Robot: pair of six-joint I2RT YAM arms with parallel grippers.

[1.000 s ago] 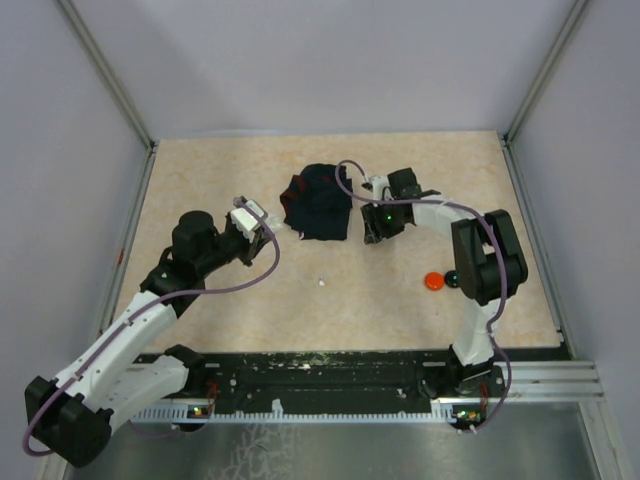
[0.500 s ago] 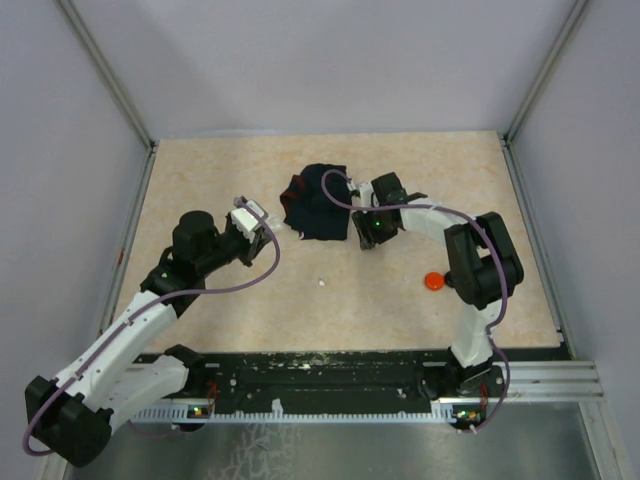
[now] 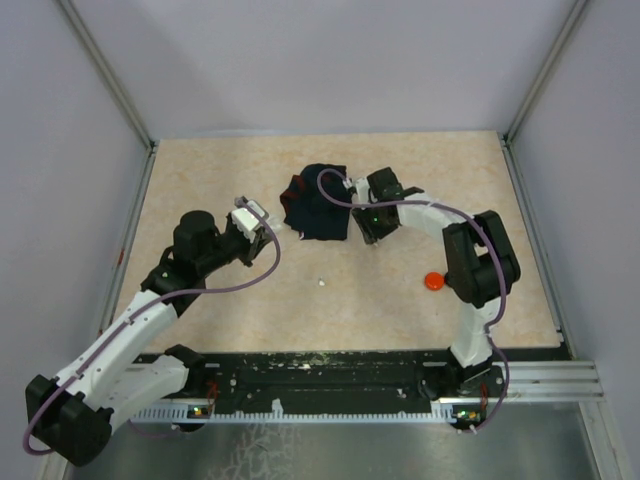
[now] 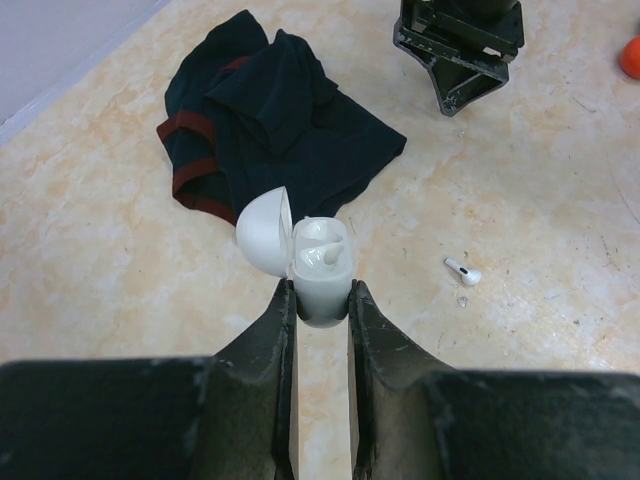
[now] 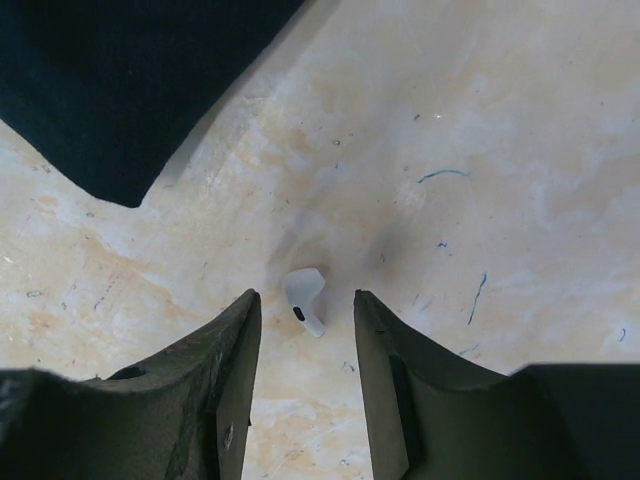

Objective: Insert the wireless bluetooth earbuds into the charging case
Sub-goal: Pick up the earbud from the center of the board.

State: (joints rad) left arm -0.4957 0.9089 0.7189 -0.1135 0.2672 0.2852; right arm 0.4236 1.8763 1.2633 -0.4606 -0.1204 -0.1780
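My left gripper (image 4: 322, 297) is shut on the white charging case (image 4: 322, 270), whose lid stands open to the left; it hangs over the table's left middle (image 3: 258, 226). A white earbud (image 4: 462, 271) lies on the table just right of the case, and it also shows in the top view (image 3: 321, 282). My right gripper (image 5: 304, 296) is open, low over the table, with a second white earbud (image 5: 303, 298) lying between its fingers, touching neither. In the top view the right gripper (image 3: 372, 232) is beside the cloth's right edge.
A dark navy cloth with red trim (image 3: 315, 203) lies crumpled at the table's back middle, just left of the right gripper (image 5: 120, 80). A red disc (image 3: 434, 282) lies near the right arm's elbow. Frame posts and walls bound the table.
The right gripper has turned a little in place and now straddles the earbud. The small dark disc beside the red one is now hidden by the right arm. The left arm has not moved.
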